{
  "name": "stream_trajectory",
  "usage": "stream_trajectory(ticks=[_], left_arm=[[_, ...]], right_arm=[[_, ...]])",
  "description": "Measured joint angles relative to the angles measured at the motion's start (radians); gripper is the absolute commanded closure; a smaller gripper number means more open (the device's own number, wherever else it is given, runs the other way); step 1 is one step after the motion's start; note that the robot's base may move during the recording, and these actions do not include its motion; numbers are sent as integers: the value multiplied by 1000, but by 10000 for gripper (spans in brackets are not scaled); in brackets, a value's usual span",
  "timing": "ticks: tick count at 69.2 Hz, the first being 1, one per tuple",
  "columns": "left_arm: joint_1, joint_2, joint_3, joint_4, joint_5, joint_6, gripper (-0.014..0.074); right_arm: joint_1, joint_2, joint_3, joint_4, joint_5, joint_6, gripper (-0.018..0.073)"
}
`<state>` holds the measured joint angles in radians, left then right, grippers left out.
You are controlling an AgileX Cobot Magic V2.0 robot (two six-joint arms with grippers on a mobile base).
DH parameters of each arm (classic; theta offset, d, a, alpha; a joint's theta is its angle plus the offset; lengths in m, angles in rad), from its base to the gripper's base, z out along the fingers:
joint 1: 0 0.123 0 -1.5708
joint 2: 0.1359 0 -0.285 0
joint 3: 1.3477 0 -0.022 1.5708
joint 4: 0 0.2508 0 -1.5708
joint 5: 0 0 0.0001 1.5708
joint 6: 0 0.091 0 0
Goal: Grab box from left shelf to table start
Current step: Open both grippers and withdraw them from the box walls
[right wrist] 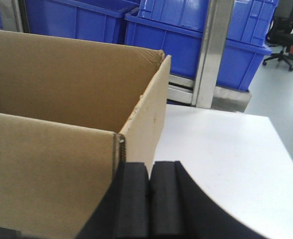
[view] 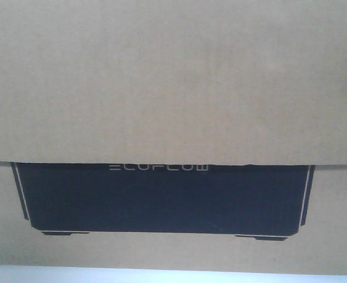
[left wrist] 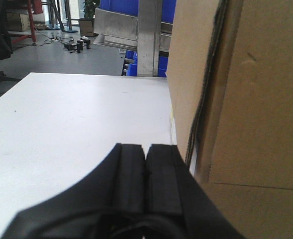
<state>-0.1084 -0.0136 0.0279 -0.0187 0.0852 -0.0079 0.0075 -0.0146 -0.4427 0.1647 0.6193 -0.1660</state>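
The brown cardboard box [view: 173, 88] with its black panel and white "ECOFLOW" lettering [view: 159, 167] fills the front view. In the left wrist view the box [left wrist: 255, 99] stands at the right, over the white table [left wrist: 76, 119]. My left gripper [left wrist: 146, 147] is shut and empty, its outer side against the box's left wall. In the right wrist view the box [right wrist: 51, 84] is open-topped and at the left. My right gripper [right wrist: 150, 164] is shut and empty, right beside the box's right corner. The silvery metal shelf [left wrist: 116, 27] lies beyond the table's far edge.
Blue plastic bins [right wrist: 186, 40] sit on the shelving behind the table, with a metal upright [right wrist: 213, 50] in front of them. The white table [right wrist: 226, 149] stretches to the right of the box. An office chair [right wrist: 285, 45] stands on the floor at the far right.
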Motion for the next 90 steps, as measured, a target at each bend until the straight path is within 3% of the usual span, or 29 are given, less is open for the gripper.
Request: stream_trajectory(ticks=[10,24,40,59,90], left_arm=[[0,0,0,0,0,0,689],[0,0,0,0,0,0,689],[0,0,0,0,-1,0,689],[0,0,0,0,-1,0,689],[0,0,0,0,-1,0,689]], right_arm=[[0,0,79,-61,-59,-4,540],[0,0,286,-72,-243,11,540],[0,0,456,-74,-356,82,540],[0,0,471,-74,-439,142,540],[0,0,471,-74,-437,185,540]])
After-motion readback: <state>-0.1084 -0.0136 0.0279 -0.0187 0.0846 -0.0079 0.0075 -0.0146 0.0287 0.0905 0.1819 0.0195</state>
